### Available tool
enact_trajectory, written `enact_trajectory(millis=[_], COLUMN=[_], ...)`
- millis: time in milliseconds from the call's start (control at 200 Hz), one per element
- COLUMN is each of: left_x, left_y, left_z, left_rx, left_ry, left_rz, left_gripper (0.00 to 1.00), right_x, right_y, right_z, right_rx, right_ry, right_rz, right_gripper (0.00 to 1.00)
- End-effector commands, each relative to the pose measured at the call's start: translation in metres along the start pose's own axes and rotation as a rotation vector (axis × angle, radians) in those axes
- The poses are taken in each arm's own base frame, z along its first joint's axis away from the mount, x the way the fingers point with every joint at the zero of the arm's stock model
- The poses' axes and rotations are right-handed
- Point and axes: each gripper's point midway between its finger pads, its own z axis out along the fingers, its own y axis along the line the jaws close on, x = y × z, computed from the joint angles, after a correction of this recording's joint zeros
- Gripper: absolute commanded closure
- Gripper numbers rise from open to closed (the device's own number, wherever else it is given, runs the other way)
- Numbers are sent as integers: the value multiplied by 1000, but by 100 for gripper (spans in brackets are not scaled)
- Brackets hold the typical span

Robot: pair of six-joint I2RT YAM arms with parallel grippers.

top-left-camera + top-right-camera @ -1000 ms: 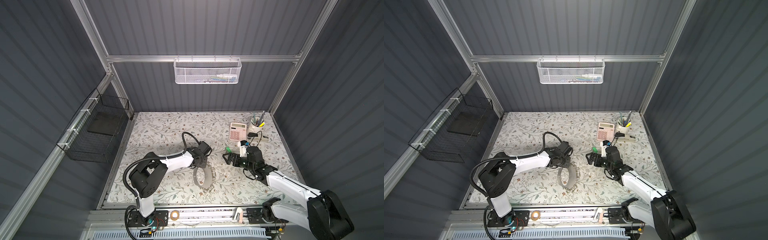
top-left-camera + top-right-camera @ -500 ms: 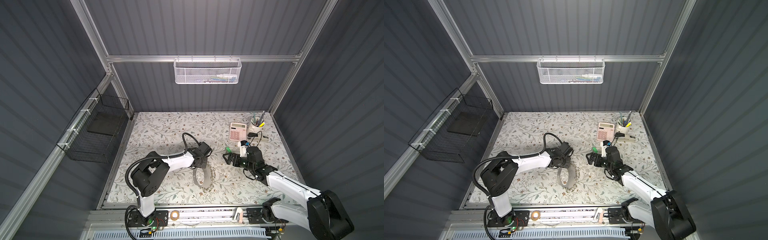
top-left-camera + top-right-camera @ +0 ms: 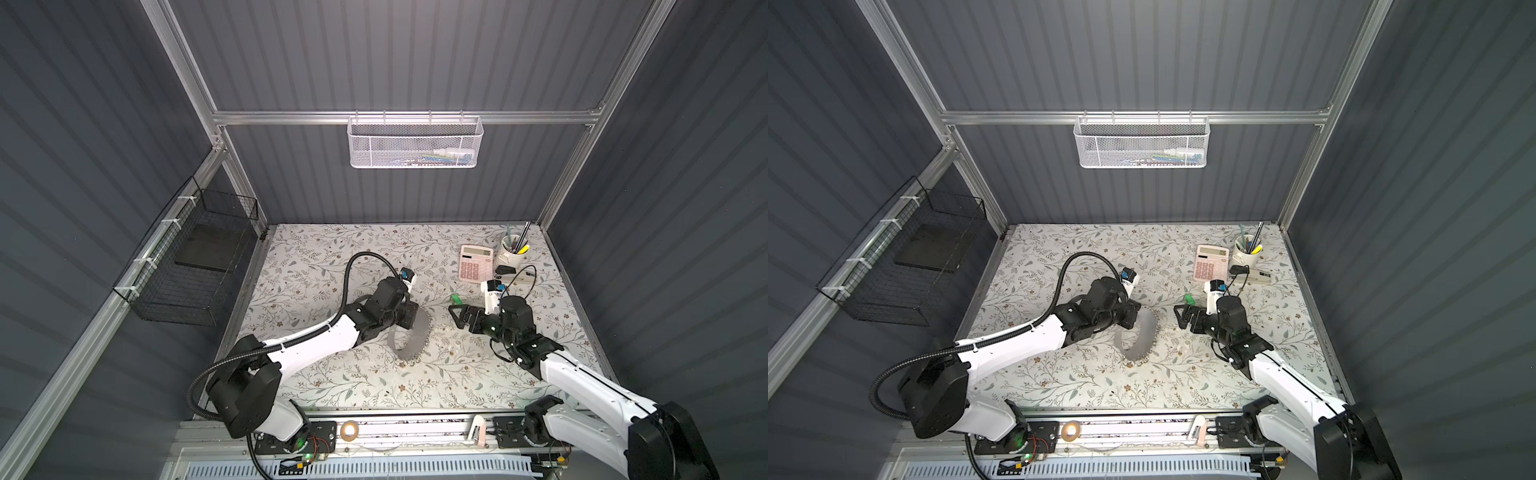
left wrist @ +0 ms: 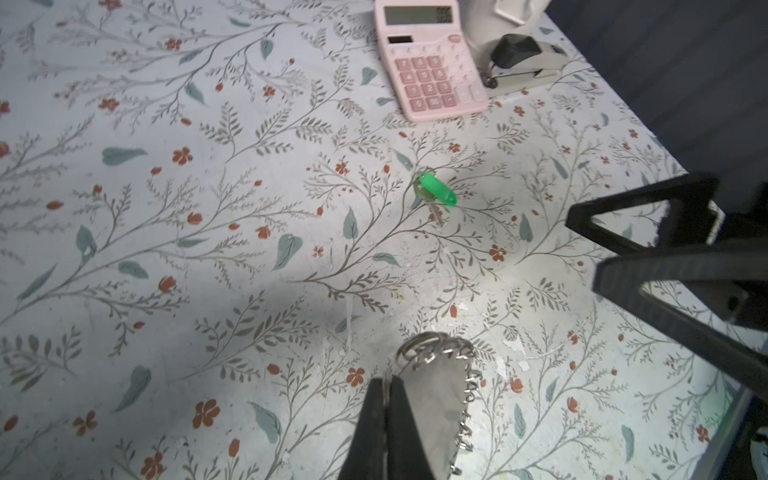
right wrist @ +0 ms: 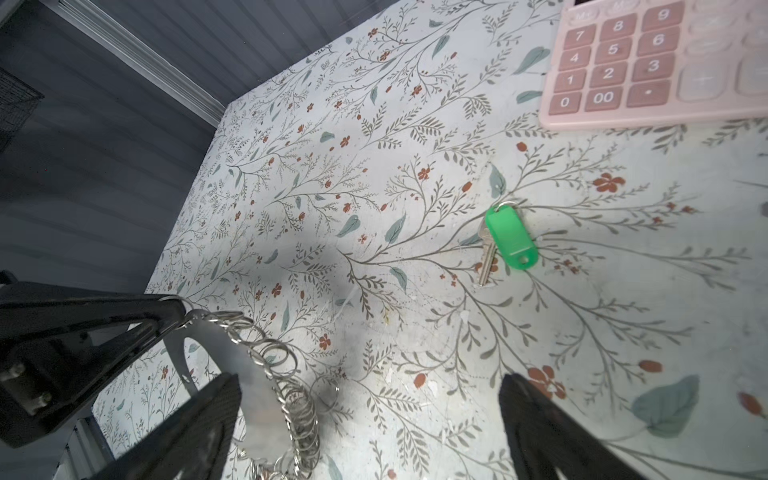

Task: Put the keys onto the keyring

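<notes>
Keyring (image 5: 253, 382): grey band, silvery rings, pinched by left pincer (image 4: 386, 380); right pincer (image 5: 370, 382) agape, empty.

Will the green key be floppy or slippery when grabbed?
Probably stiff and light: the green key looks like small metal with a plastic tag. It lies flat, so it may slide rather than lift easily.

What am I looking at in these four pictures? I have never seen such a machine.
Two robot arms work at a flowered table. Two pictures look down from above; the other two come from a camera on each wrist. The left gripper is shut on the keyring, a hoop fringed with small rings. The right gripper is open and empty. The green key lies loose on the table, near a pink calculator, a stapler and a cup of pens.
</notes>
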Motion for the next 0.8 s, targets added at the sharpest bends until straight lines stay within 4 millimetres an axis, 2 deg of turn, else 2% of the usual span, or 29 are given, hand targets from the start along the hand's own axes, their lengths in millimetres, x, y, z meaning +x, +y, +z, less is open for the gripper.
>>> enact_trajectory(millis=[0,125,305,500,620,795], left_x=[-20,-39,-54,-65,-54,-8], left_y=[-19,-23,-47,-66,-69,-61], left_z=[-14,-24,-32,-36,-28,-13], left_rx=[92,106,224,328,371,371], left_ry=[-123,-216,-265,-298,-279,-130], left_rz=[130,179,213,186,149,99], left_gripper=[100,100,100,100,100,100], right_x=[-20,-39,-65,-79,-74,-57], right_y=[16,23,33,28,25,23], right_z=[-8,-17,-25,-24,-19,-15], right_rx=[-31,-21,-34,-25,-37,-64], right_ry=[-44,-83,-134,-171,-150,-109], right_rz=[-20,-30,-25,-10,-4,15], right_gripper=[1,1,1,1,1,1])
